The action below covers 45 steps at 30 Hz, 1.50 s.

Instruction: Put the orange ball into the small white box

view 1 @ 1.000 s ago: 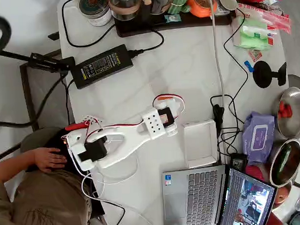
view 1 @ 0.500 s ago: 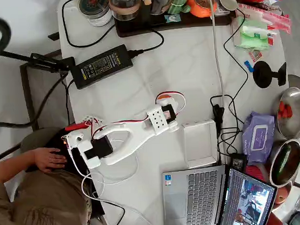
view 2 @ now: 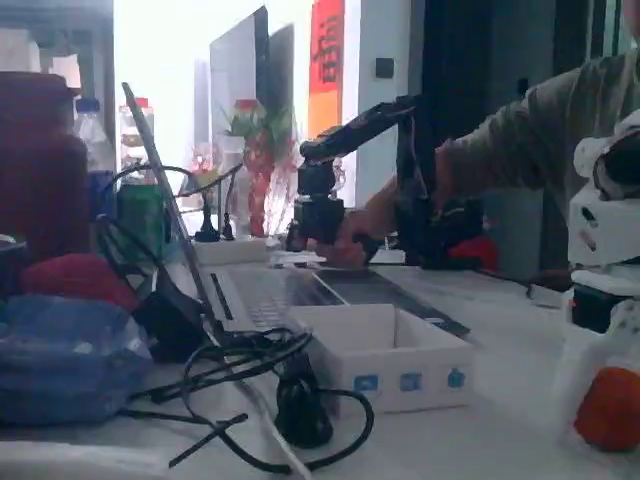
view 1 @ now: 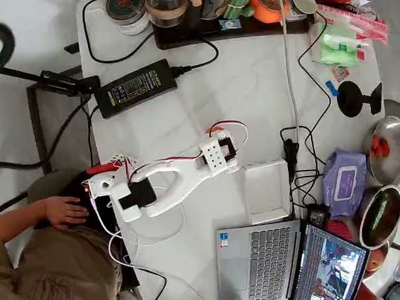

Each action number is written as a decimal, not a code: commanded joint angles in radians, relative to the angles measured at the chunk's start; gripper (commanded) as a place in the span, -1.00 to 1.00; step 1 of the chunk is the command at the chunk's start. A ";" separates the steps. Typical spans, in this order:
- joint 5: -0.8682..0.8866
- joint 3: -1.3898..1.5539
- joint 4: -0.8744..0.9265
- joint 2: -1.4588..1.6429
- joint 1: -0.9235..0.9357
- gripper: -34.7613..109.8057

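Note:
My white arm reaches from its base at the table's left edge toward the middle of the overhead view. Its gripper [view 1: 230,164] hangs just left of the small white box's [view 1: 267,190] upper left corner. Seen from the side, the gripper [view 2: 604,398] stands at the right edge of the fixed view. It is open at the orange ball [view 2: 612,410], low near the table beside the small white box [view 2: 388,370]. From above the ball is partly hidden under the gripper. The box's inside looks bare.
Black cables [view 1: 299,160] and a plug lie right of the box; a laptop [view 1: 257,262] stands below it. A purple wipes pack [view 1: 344,182], metal bowls [view 1: 390,149], a power brick [view 1: 136,87] and a jar tray [view 1: 201,29] ring the table. A person's hand [view 1: 64,212] rests at the left.
The gripper has crept a little toward the top of the overhead picture, beside the box's upper left corner. The arm's elbow has shifted right.

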 commanded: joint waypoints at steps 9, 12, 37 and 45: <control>-0.002 0.000 0.005 0.021 -0.011 -0.19; -0.002 0.000 0.005 0.021 -0.011 -0.30; 0.003 -0.063 0.028 0.411 0.008 -0.35; 0.003 -0.328 0.152 0.428 0.095 -0.35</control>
